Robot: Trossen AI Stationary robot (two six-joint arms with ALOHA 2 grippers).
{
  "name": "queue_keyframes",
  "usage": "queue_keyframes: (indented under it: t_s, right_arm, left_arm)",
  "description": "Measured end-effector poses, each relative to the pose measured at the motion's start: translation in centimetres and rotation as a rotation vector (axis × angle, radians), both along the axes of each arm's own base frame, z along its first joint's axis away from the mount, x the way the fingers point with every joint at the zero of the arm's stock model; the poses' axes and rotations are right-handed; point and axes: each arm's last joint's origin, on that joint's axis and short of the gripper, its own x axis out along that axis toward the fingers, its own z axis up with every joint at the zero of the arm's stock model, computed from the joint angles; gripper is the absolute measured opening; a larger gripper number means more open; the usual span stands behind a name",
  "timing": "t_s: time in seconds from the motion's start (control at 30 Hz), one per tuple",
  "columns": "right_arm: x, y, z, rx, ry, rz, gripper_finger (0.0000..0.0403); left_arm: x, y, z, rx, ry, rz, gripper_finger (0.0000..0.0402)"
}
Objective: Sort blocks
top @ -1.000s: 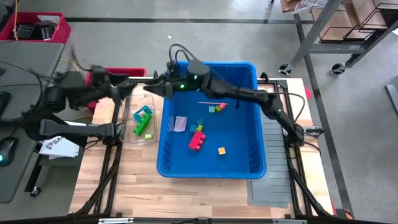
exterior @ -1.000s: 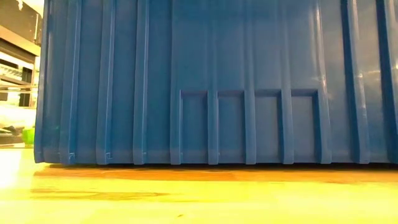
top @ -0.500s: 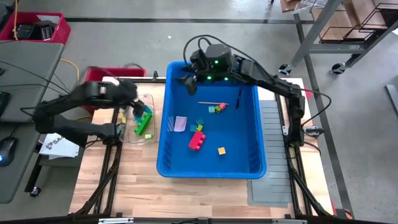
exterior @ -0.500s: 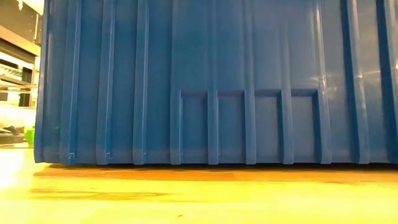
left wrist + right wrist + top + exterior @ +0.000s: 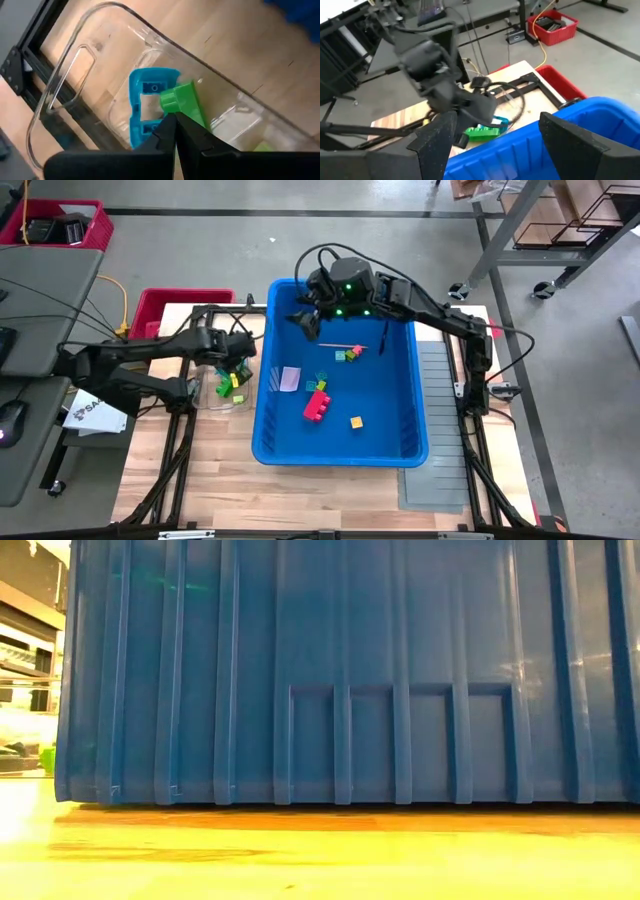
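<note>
1. High view: the blue bin [image 5: 270,442] sat in the middle of the wooden table [image 5: 300,490]. Loose blocks lay on its floor: a red block [image 5: 317,405], a small yellow block [image 5: 356,422], and a green and pink cluster [image 5: 349,354] farther back. The left claw [image 5: 240,360] hung over a clear tray [image 5: 222,402] just beside the bin's left wall, where green and teal blocks [image 5: 229,380] lay. The right claw [image 5: 306,320] hovered above the bin's far left corner.

2. Low view: the bin's ribbed wall [image 5: 400,670] filled almost the whole frame, resting on the table [image 5: 300,860]. Neither arm showed here.

3. Left wrist view: the left claw [image 5: 174,122] was clenched, its fingers [image 5: 195,137] pressed together with nothing between them, tips just beside a green block [image 5: 184,100] and a teal frame-shaped block [image 5: 145,102] inside the clear tray [image 5: 65,90].

4. Right wrist view: the right claw [image 5: 495,127] was released, its fingers [image 5: 435,135] wide apart and empty above the bin's rim [image 5: 530,145]. Beyond the rim, the left arm [image 5: 440,80] hung over a green block [image 5: 482,132].
</note>
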Motion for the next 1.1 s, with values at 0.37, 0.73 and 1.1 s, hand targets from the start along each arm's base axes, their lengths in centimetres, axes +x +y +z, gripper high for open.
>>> queue_keyframes:
  t_s: [0.37,0.73,1.1]
  right_arm:
    - [0.1,0.8,0.0,-0.014,0.006,0.025,0.0281]
    - [0.3,1.7,-0.1,-0.009,0.015,0.046,0.0281]
    - [0.3,1.9,-0.2,-0.012,0.018,0.053,0.0281]
  left_arm:
    - [1.8,0.7,-2.2,-0.089,0.153,-0.568,0.0001]
    - [3.2,2.7,-4.5,-0.146,0.172,-0.547,0.0]
    - [4.6,1.9,-4.1,-0.198,-0.04,-0.625,0.0]
